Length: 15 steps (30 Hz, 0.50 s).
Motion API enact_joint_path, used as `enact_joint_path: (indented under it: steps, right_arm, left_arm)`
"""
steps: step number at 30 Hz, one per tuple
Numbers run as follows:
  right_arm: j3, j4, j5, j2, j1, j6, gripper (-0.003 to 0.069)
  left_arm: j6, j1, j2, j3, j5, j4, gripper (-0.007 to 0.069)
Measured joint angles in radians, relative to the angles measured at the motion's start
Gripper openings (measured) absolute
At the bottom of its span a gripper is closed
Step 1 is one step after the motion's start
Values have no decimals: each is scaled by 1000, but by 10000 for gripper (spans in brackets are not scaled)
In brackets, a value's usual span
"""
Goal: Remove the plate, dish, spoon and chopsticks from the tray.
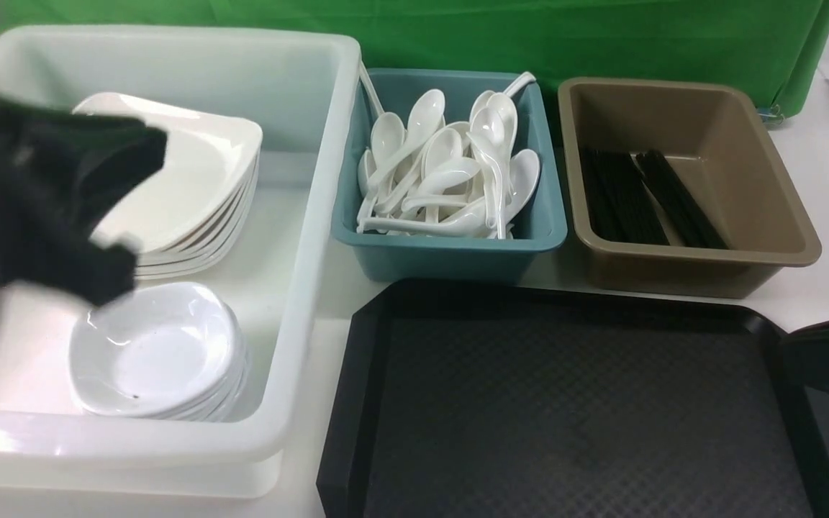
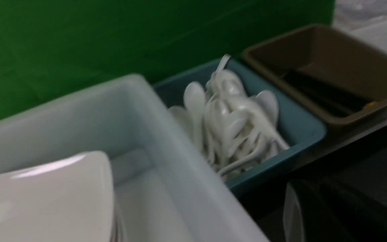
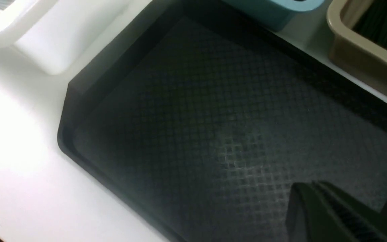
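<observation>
A green cloth hangs as a backdrop along the far edge of a white worktop. Bright light glares off the worktop's glossy surface in the right wrist view.

Tray: matt black plastic, fine diamond texture. Plates, dishes, spoons: glossy white, probably ceramic or melamine. White tub: smooth plastic. Backdrop: green cloth.

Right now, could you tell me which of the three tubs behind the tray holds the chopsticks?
The brown tub on the robot's right holds the black chopsticks; the teal tub holds spoons, and the white tub holds plates and dishes.
</observation>
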Motion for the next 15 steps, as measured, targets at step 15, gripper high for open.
enact_joint_path:
  steps: [15]
  right_arm:
    - [0,-1,-2,0,0,4,59]
  left_arm:
    - [4,-64,-382,359,-202,-47,10]
